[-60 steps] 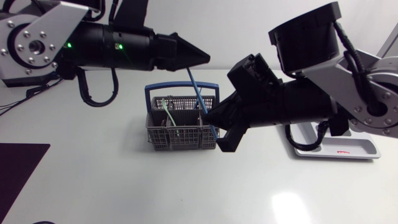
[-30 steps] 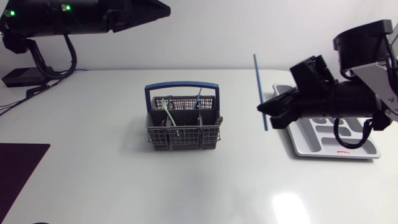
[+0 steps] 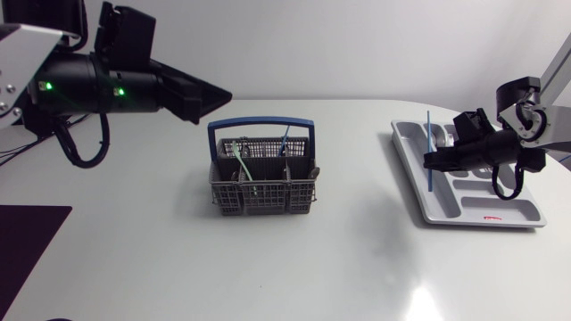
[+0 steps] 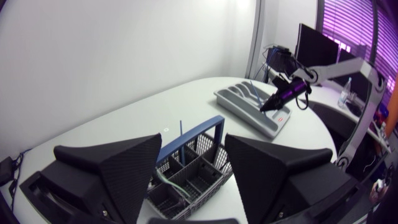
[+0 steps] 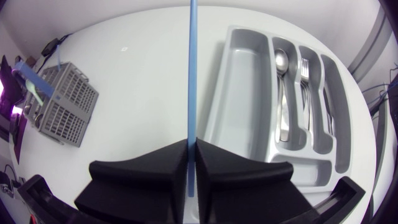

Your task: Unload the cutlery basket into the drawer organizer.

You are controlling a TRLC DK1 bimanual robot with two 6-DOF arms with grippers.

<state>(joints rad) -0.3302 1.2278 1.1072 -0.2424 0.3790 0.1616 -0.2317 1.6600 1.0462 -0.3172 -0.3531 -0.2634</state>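
R: we clamp the right gripper (image 3: pixel 431 163) on a blue stick (image 3: pixel 429 143), upright over the organizer (image 3: pixel 426 212) | L: our left gripper (image 4: pixel 191 149) gapes, nothing in it, near the basket (image 3: pixel 261 185) | basket mid-table, cutlery inside

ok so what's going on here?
The right pincer is shut on a long blue utensil, holding it above the basket-side edge of the grey drawer organizer. The organizer already has a spoon and a fork in its slots. The left pincer is open and hangs in the air by the cutlery basket, touching nothing. The basket holds a green utensil and another blue one.
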